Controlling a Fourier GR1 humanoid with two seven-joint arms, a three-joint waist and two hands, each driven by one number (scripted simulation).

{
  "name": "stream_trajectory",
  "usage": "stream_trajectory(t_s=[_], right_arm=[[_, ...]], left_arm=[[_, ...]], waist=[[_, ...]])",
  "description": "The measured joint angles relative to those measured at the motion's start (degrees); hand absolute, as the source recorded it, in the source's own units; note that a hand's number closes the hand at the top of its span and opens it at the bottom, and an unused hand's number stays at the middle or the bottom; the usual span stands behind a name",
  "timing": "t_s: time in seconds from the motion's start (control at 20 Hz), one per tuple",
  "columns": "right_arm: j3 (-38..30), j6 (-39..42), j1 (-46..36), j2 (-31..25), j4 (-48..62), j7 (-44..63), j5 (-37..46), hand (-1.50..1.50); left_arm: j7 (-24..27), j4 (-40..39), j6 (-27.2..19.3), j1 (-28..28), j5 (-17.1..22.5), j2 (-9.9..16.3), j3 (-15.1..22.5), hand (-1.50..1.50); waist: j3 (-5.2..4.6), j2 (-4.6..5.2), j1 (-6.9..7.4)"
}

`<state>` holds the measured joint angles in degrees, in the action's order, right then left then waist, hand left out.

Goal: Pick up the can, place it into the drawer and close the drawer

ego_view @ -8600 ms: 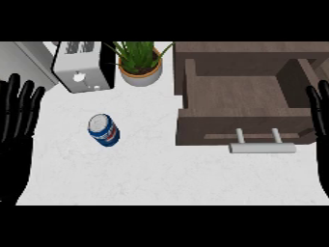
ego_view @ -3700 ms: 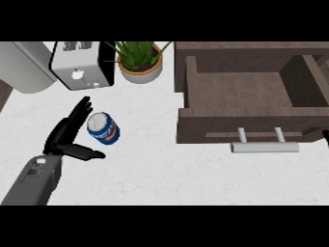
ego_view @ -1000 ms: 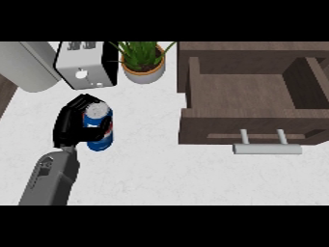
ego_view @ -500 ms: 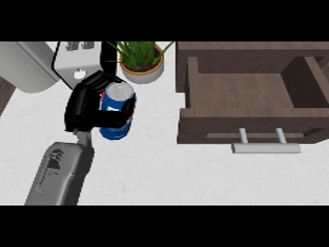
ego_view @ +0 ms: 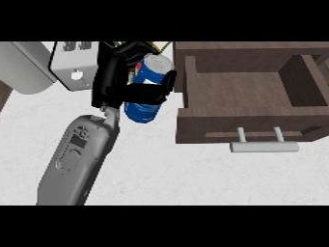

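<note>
The left hand (ego_view: 117,77) is wrapped around the blue can (ego_view: 147,89), fingers over its top and thumb across its side, holding it tilted above the white counter (ego_view: 195,173), just left of the open wooden drawer (ego_view: 256,96) (its silver handle (ego_view: 264,146) faces near). A toaster (ego_view: 74,70) stands on the far left, beside the hand.

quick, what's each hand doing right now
Left hand: shut on the can, lifted beside the open drawer.
Right hand: not in view.
</note>
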<state>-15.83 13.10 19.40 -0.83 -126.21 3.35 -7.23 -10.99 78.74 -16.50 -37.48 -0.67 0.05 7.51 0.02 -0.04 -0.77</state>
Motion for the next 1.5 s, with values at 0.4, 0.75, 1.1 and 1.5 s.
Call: stream_trajectory(t_s=[0.4, 0.75, 1.1, 1.5], right_arm=[[-0.25, -0.92, -2.68, -0.57, 0.68, 2.26, 0.45, -1.50], [-1.80, -0.17, -3.48, -1.18, 2.00, 1.70, -0.55, -1.50], [-1.21, -0.04, -4.47, -0.99, 2.04, 2.56, -0.48, -1.50], [-1.18, 0.00, -5.59, -1.36, 1.93, 3.66, -0.57, -1.50]], left_arm=[[-4.88, -8.70, -6.49, -16.55, 1.35, -0.04, 2.11, 1.50], [-4.87, -19.75, -9.41, -28.22, 4.89, -0.04, 2.11, 1.50], [-3.99, -31.37, -13.29, -38.53, 9.43, -0.04, 4.68, 1.50], [-0.17, -41.91, -15.45, -44.84, 15.57, -0.04, 8.77, 1.50]], waist=[[0.01, 0.10, -0.26], [0.02, 0.23, -0.67], [0.04, 0.39, -1.46], [0.07, 0.58, -2.33]])
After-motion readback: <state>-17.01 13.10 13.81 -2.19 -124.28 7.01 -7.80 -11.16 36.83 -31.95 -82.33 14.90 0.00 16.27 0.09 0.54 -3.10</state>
